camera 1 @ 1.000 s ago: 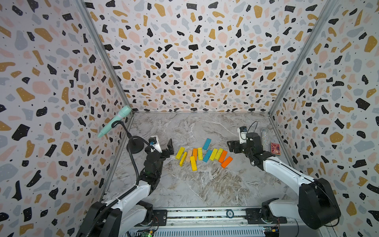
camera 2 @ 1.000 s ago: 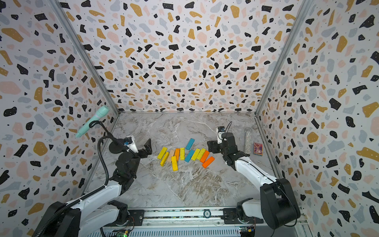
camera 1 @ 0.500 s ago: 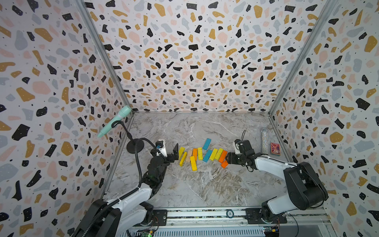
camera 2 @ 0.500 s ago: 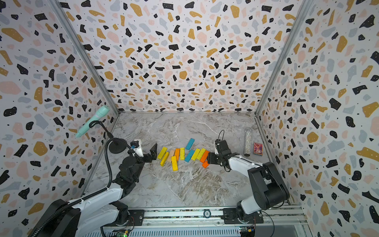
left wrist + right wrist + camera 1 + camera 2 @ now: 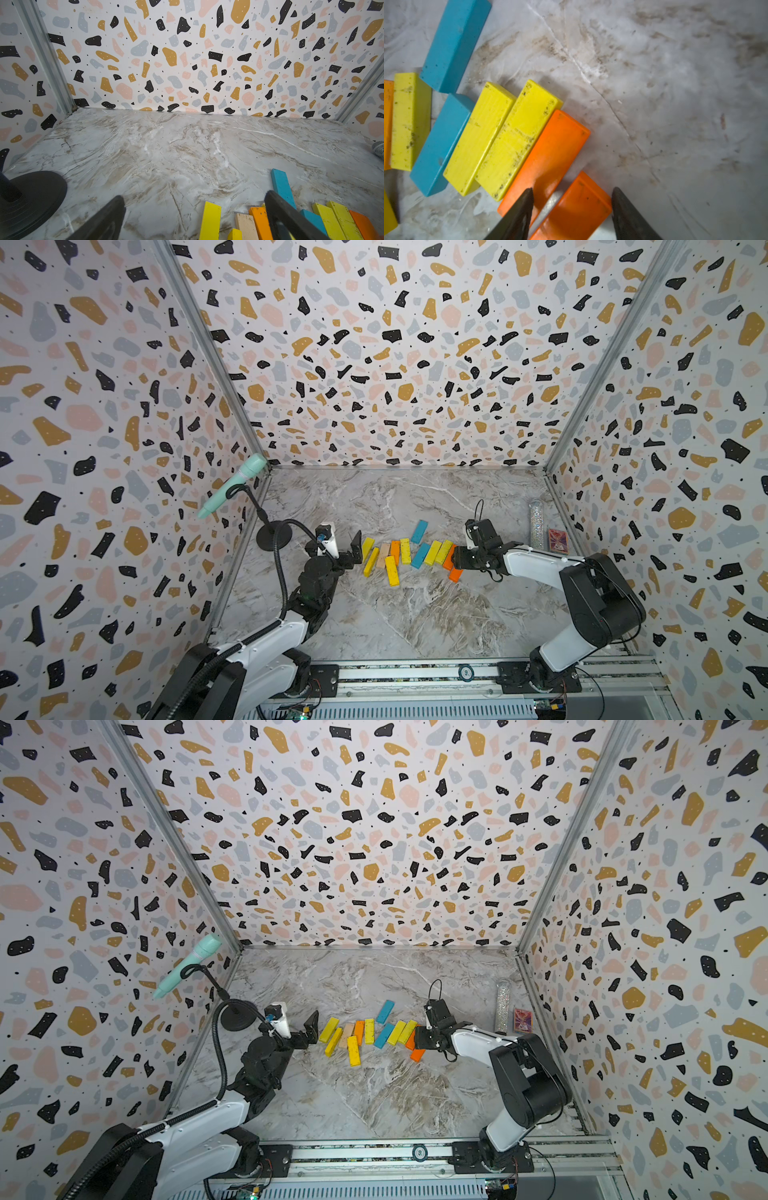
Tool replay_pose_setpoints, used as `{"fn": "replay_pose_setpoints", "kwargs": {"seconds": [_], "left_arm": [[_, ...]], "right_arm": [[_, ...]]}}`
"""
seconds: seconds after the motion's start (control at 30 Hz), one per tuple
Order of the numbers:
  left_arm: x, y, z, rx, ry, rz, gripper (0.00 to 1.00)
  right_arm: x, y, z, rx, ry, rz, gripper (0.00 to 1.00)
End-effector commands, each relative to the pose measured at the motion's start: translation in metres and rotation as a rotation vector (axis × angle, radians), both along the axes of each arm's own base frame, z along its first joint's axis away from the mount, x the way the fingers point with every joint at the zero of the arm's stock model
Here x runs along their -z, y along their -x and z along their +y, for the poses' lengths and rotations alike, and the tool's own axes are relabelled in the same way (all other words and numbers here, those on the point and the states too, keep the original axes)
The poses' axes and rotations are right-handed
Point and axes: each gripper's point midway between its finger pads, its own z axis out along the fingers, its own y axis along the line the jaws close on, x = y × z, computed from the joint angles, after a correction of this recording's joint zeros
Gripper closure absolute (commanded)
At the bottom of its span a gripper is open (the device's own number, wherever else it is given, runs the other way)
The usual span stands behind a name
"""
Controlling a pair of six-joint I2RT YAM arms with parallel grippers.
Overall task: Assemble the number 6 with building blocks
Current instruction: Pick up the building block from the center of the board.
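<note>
Marble tabletop [image 5: 415, 614], speckled walls [image 5: 395, 364]. Coloured blocks [image 5: 405, 551] are seen scattered in a loose row just below frame centre; no 6 is begun. Left gripper [image 5: 343, 546] is held wide, empty. Right gripper [image 5: 572, 190] is spread around the end orange block [image 5: 579, 209], unclamped.

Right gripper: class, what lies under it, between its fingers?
The outermost orange block lies flat between the open fingers of the right gripper. Its near end is cut off; the table beneath is covered.
</note>
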Motion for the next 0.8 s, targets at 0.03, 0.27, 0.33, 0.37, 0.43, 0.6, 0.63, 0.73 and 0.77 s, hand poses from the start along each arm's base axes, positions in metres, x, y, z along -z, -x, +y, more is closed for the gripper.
{"fn": "replay_pose_setpoints", "kwargs": {"seconds": [0.03,0.27,0.33,0.37,0.43,0.6,0.63,0.73,0.77], "left_arm": [[-0.019,-0.001,-0.003,0.008,0.010,-0.059,0.01],[-0.020,0.000,-0.003,0.008,0.010,-0.062,0.00],[-0.020,-0.001,-0.003,0.008,0.010,-0.061,0.01],[-0.020,-0.001,-0.003,0.008,0.010,-0.061,0.01],[-0.020,-0.001,-0.003,0.008,0.011,-0.060,0.01],[-0.020,-0.001,-0.002,0.005,0.013,-0.061,0.01],[-0.020,-0.001,-0.002,0.005,0.015,-0.061,0.00],[-0.021,-0.001,-0.002,0.003,0.017,-0.061,0.00],[-0.020,-0.001,-0.002,0.005,0.016,-0.060,0.00]], "right_arm": [[0.023,0.024,-0.023,-0.006,0.173,0.116,0.44],[0.025,0.037,-0.033,-0.011,0.211,0.144,0.46],[0.025,0.040,-0.033,-0.014,0.211,0.149,0.47],[0.026,0.042,-0.035,-0.013,0.218,0.155,0.47],[0.025,0.044,-0.036,-0.011,0.223,0.159,0.48],[0.002,0.044,-0.018,-0.029,0.144,0.102,0.41],[-0.004,0.043,-0.012,-0.031,0.119,0.087,0.40],[-0.017,0.044,0.000,-0.042,0.079,0.060,0.37],[-0.018,0.044,0.003,-0.042,0.074,0.058,0.36]]}}
